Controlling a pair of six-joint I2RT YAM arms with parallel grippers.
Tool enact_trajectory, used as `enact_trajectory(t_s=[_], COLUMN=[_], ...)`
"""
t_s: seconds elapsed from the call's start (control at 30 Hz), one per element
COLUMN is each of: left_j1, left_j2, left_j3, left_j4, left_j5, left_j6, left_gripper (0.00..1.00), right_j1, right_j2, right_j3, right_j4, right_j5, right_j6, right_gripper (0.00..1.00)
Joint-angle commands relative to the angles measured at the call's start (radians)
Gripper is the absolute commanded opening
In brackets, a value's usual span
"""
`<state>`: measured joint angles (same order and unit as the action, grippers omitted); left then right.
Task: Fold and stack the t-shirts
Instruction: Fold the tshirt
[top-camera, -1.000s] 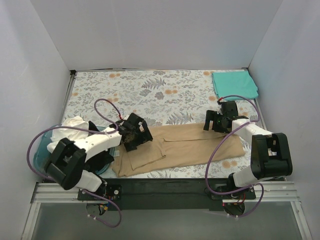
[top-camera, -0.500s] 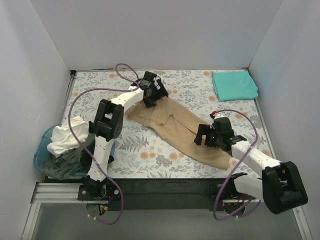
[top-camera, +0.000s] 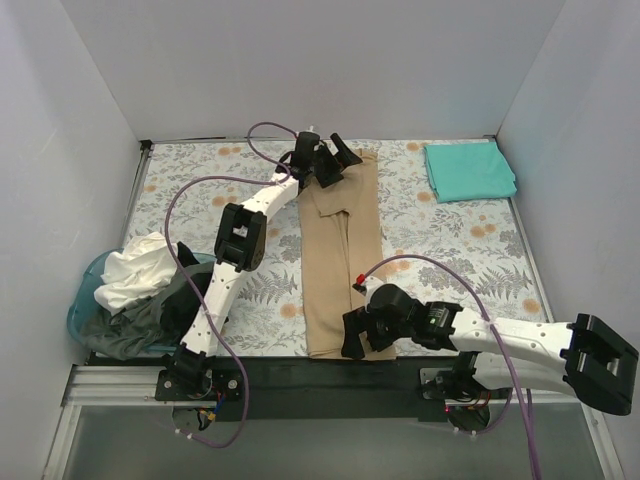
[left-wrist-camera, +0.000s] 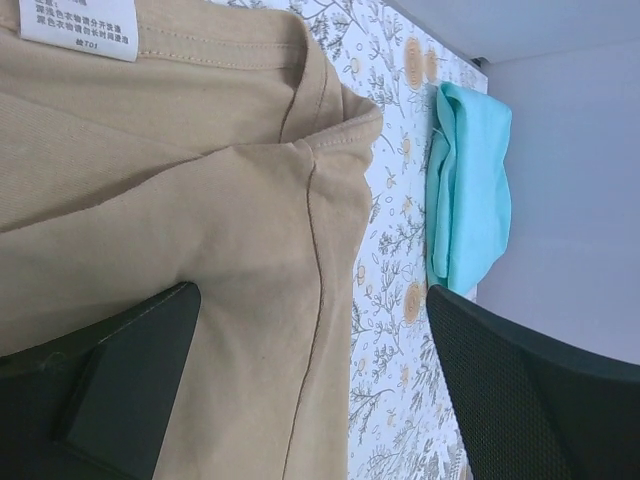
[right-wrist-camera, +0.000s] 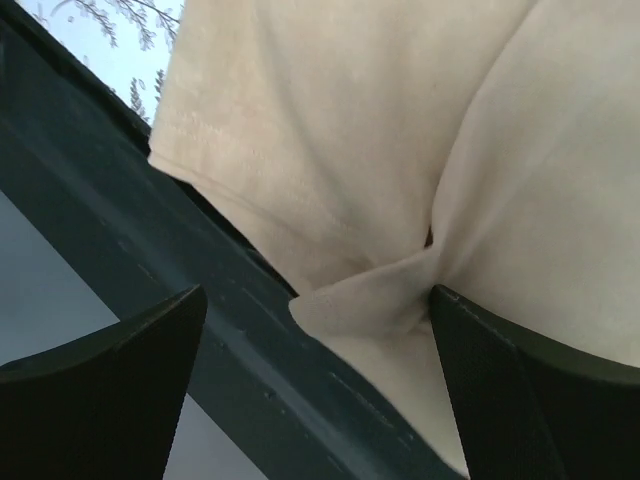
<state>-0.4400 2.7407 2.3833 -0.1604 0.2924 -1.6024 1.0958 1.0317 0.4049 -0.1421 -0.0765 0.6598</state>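
Note:
The tan t-shirt lies flat in a long strip from the table's back to its near edge. My left gripper is open over its collar end. In the left wrist view the jaws stand wide apart over the tan cloth. My right gripper is open over the hem at the near edge. In the right wrist view a small fold of the hem lies between the jaws. The folded teal t-shirt lies at the back right, also seen in the left wrist view. The white t-shirt is heaped on the basket.
A blue round basket at the near left holds the white shirt and a dark grey cloth. The dark front rail runs under the shirt's hem, also in the right wrist view. White walls close three sides.
The tan shirt has swung from lying crosswise to lying lengthwise. My left gripper went to the table's back, my right gripper came to the near edge. Both jaws now stand open.

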Motion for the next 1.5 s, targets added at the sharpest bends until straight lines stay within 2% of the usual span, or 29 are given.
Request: enact_trajectory(t_s=[0.0,0.17,0.33,0.47,0.5,0.6,0.63,0.7,0.73,0.77,0.83,0.87,0.9,0.97,1.1,1.2,1.3,1.47], left_j1=[-0.002,0.000,-0.002,-0.009,-0.020,-0.055,-0.069,-0.127,-0.155,-0.187,-0.297,-0.337,-0.408,-0.469,-0.626,-0.706,-0.730,-0.738], left_j2=[0.067,0.013,-0.094,-0.277,-0.373,-0.539,-0.655,-0.795,-0.937,-1.004,-1.132,-1.233,-1.280,-1.376,-1.507,-1.581,-1.580,-1.501], left_j3=[0.004,-0.019,-0.009,-0.045,-0.070,-0.243,-0.386,-0.560,-0.655,-0.858,-1.048,-1.228,-1.295,-1.466,-1.631,-1.684,-1.728,-1.716], left_j4=[-0.008,-0.002,-0.005,-0.097,-0.119,-0.209,-0.224,-0.261,-0.263,-0.245,-0.220,-0.182,-0.179,-0.207,-0.335,-0.381,-0.387,-0.363], left_j5=[0.005,-0.019,0.074,0.085,0.080,0.042,0.019,-0.099,-0.151,-0.203,-0.327,-0.347,-0.361,-0.371,-0.406,-0.427,-0.398,-0.384], left_j6=[0.016,0.055,0.065,0.120,0.137,0.203,0.219,0.237,0.234,0.226,0.159,0.141,0.098,0.041,-0.115,-0.194,-0.220,-0.205], left_gripper=[0.98,0.98,0.98,0.98,0.98,0.98,0.98,0.98,0.98,0.98,0.98,0.98,0.98,0.98,0.95,0.94,0.88,0.72], right_j1=[0.026,0.030,0.030,0.029,0.029,0.026,0.026,0.022,0.019,0.018,0.013,0.012,0.009,0.009,0.007,0.007,0.006,0.007], right_j2=[0.001,-0.051,-0.160,-0.225,-0.231,-0.249,-0.251,-0.251,-0.249,-0.242,-0.231,-0.223,-0.222,-0.220,-0.225,-0.226,-0.222,-0.206], right_j3=[0.063,0.100,0.158,0.166,0.166,0.153,0.152,0.143,0.138,0.131,0.124,0.120,0.111,0.101,0.078,0.057,0.041,0.025], right_j4=[-0.161,-0.188,-0.257,-0.264,-0.266,-0.290,-0.315,-0.341,-0.349,-0.361,-0.373,-0.381,-0.383,-0.384,-0.393,-0.392,-0.390,-0.389], right_j5=[0.058,0.069,0.222,0.285,0.323,0.372,0.383,0.386,0.380,0.371,0.337,0.328,0.305,0.291,0.261,0.256,0.259,0.259], right_j6=[0.041,0.008,-0.005,-0.025,-0.025,-0.005,-0.002,0.021,0.023,0.021,0.020,0.020,0.023,0.029,0.031,0.044,0.058,0.081], right_gripper=[0.98,0.98,0.98,0.98,0.98,0.98,0.98,0.98,0.98,0.98,0.96,0.96,0.95,0.94,0.93,0.91,0.90,0.81])
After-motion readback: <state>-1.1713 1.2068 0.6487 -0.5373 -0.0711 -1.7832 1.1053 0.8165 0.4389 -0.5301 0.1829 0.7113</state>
